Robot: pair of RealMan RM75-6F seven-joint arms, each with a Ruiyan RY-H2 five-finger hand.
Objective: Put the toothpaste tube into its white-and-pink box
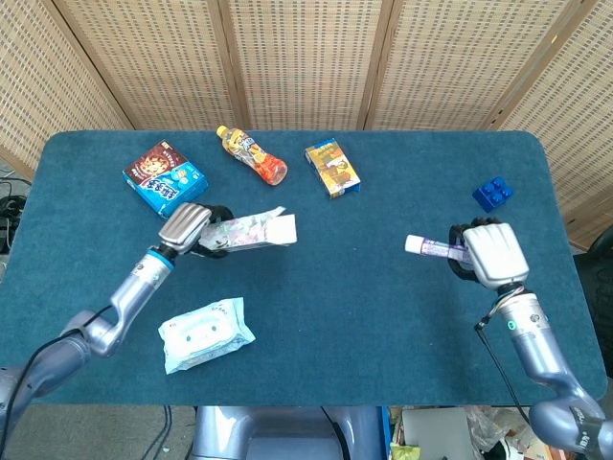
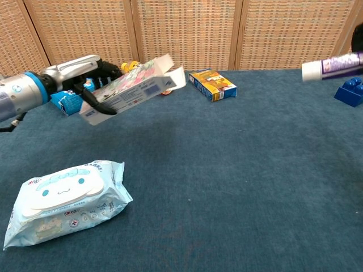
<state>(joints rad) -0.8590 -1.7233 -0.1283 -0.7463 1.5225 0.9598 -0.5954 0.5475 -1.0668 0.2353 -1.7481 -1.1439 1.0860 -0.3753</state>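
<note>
My left hand (image 1: 187, 227) holds the long white-and-pink floral cardboard box (image 2: 131, 89) clear of the blue felt desk (image 1: 335, 307), fingers wrapped round its closed end, open flaps toward the right. My right hand (image 1: 490, 251) clasps the glossy white-capped purple toothpaste tube (image 2: 332, 64), cap leftward, well apart; alignment seems next.
</note>
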